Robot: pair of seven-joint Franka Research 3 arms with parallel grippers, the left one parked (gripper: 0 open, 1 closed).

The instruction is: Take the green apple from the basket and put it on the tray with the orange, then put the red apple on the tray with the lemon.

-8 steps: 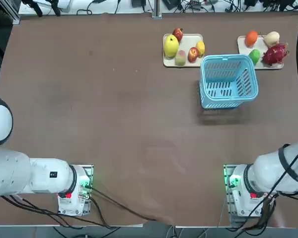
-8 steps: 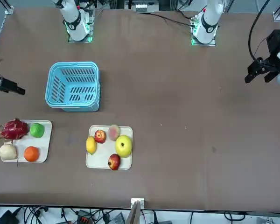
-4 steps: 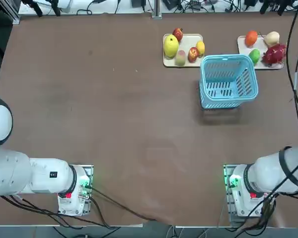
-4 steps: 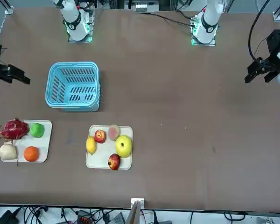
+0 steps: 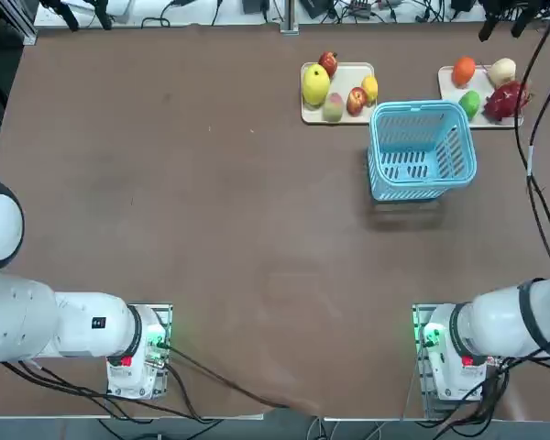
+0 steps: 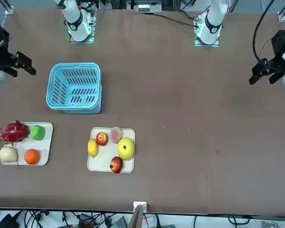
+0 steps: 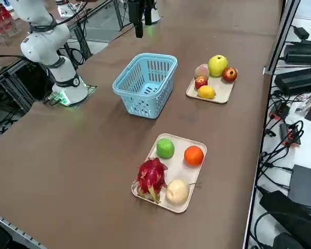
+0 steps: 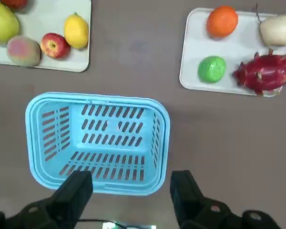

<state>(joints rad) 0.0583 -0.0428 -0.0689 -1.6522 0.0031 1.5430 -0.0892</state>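
The green apple [image 5: 469, 103] [image 8: 211, 68] lies on the tray with the orange [image 5: 479, 80], beside the orange [image 5: 464, 70] [image 8: 222, 21]. On the tray with the lemon [image 5: 341, 75], the red apple [image 5: 356, 99] [image 8: 55, 45] rests next to the lemon [image 5: 370, 88]. The light blue basket [image 5: 422, 151] [image 8: 98, 143] stands with nothing in it. My right gripper [image 8: 131, 177] [image 6: 24, 64] hangs high over the table's right side, open and holding nothing; in the wrist view the basket's rim lies below its fingers [image 8: 78, 188].
A dragon fruit [image 5: 506, 99] and a pale round fruit [image 5: 501, 70] share the orange's tray. A big yellow fruit [image 5: 315, 84], a peach-like fruit [image 5: 333, 108] and a dark red fruit [image 5: 328, 62] sit on the lemon's tray. Cables run along the far edge.
My right gripper has drawn back a little toward the robot's side of the table, still open. Fruits, trays and basket have not moved.
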